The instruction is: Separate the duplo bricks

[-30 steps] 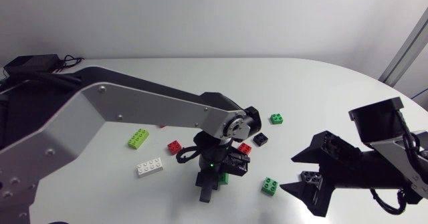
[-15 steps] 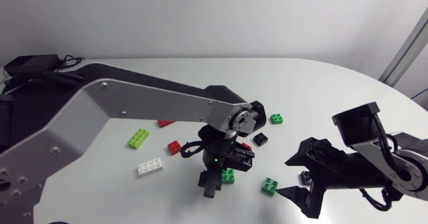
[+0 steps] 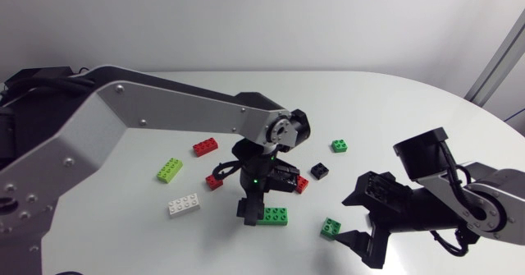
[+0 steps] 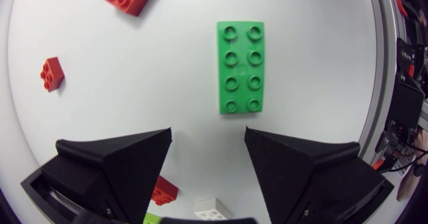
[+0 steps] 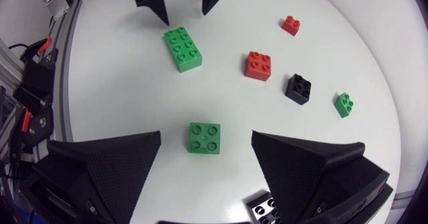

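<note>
Duplo bricks [image 3: 184,203] lay scattered singly over the white bench [image 3: 394,111], none visibly stacked. A green two-by-four plastic brick [image 4: 241,67] sat flat, studs up, just ahead of the left pincer [image 4: 207,134], whose fingers stood spread with nothing between them. It probably lay there to be clear of its neighbours. At about three o'clock from it in the head view, a small green two-by-two brick [image 5: 204,138] rested untouched beneath the right pincer [image 5: 206,136], which was likewise wide apart and empty, seemingly lined up to take it.
</note>
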`<move>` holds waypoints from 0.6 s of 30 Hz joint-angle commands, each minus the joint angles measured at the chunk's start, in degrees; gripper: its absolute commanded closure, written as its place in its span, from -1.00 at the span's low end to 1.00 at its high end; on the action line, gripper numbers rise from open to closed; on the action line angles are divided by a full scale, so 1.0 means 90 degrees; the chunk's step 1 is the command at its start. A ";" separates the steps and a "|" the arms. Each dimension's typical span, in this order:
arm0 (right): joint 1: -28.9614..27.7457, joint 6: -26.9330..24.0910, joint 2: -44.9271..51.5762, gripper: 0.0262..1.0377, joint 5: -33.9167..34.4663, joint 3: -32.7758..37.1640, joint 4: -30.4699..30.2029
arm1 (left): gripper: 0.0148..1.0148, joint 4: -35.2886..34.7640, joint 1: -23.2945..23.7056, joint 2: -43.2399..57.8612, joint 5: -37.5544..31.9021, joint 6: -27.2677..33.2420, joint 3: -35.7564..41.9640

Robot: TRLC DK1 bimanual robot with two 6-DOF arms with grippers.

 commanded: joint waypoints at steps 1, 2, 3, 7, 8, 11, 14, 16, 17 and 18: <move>0.0112 -0.0115 0.0227 -0.88 0.0107 -0.0102 0.0057 | -0.51 0.0040 0.0122 0.0090 -0.0049 -0.0057 -0.0051; 0.0122 -0.0115 0.0276 -0.85 0.0107 -0.0092 0.0057 | -0.51 0.0049 0.0152 0.0061 -0.0049 -0.0057 -0.0061; 0.0132 -0.0115 0.0325 -0.85 0.0136 -0.0083 0.0066 | -0.51 0.0049 0.0191 0.0022 -0.0049 -0.0057 -0.0061; 0.0161 -0.0086 0.0432 -0.77 0.0156 -0.0083 0.0057 | -0.51 0.0049 0.0308 -0.0271 0.0009 -0.0057 -0.0178; 0.0180 -0.0056 0.0462 -0.76 0.0156 -0.0083 0.0057 | -0.51 0.0049 0.0327 -0.0359 0.0029 -0.0057 -0.0217; 0.0337 0.0071 0.0676 -0.76 0.0175 -0.0102 0.0184 | -0.51 0.0049 0.0435 -0.0554 0.0146 -0.0067 -0.0315; 0.0561 0.0246 0.0989 -0.75 0.0341 -0.0151 0.0506 | -0.58 0.0089 0.0494 -0.0779 0.0234 -0.0067 -0.0461; 0.0698 0.0334 0.1165 -0.67 0.0439 -0.0170 0.0672 | -0.58 0.0108 0.0533 -0.0955 0.0332 -0.0076 -0.0559; 0.0727 0.0363 0.1223 -0.62 0.0449 -0.0170 0.0731 | -0.65 0.0118 0.0552 -0.1052 0.0371 -0.0086 -0.0598; 0.0747 0.0393 0.1253 -0.61 0.0449 -0.0170 0.0760 | -0.67 0.0137 0.0572 -0.1160 0.0410 -0.0086 -0.0676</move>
